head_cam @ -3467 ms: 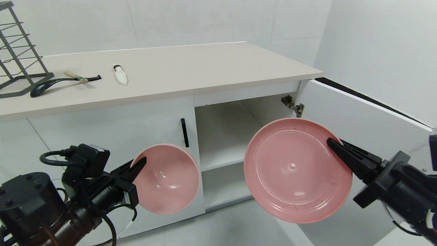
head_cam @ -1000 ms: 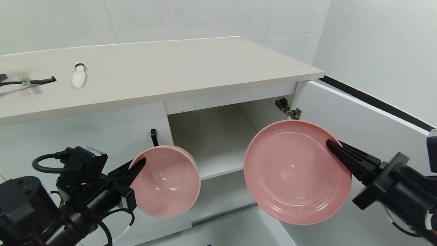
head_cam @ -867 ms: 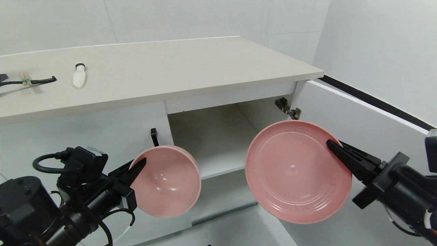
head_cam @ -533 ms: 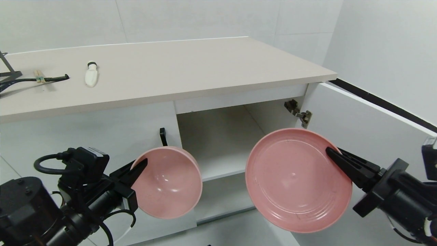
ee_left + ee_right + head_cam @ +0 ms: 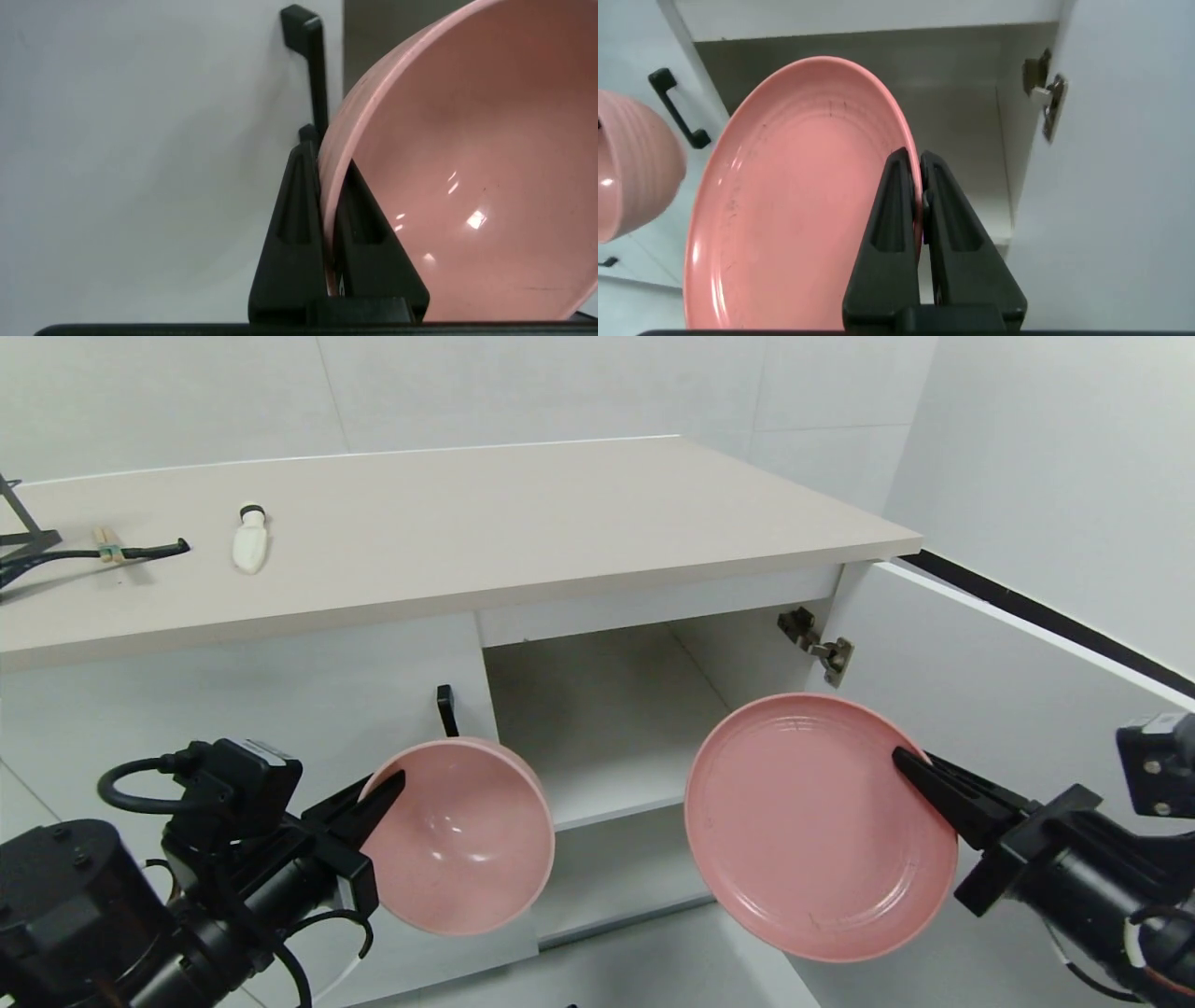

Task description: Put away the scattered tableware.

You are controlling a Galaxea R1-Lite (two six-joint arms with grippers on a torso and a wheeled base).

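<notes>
Surface [image 5: 485,523] spans upper frame, open cabinet [image 5: 607,709] below it at centre. Pink plate [image 5: 803,831] lower right, right pincer [image 5: 898,756] pinching its rim; pink bowl [image 5: 467,849] lower left-centre, left pincer [image 5: 400,777] pinching its rim. Small white utensil [image 5: 250,549] upper left on the surface.

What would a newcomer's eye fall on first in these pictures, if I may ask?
Two pink dishes, held on edge before the open cabinet. The left gripper, jaws shut, holds a bowl by its rim; the right gripper holds a larger plate.
</notes>
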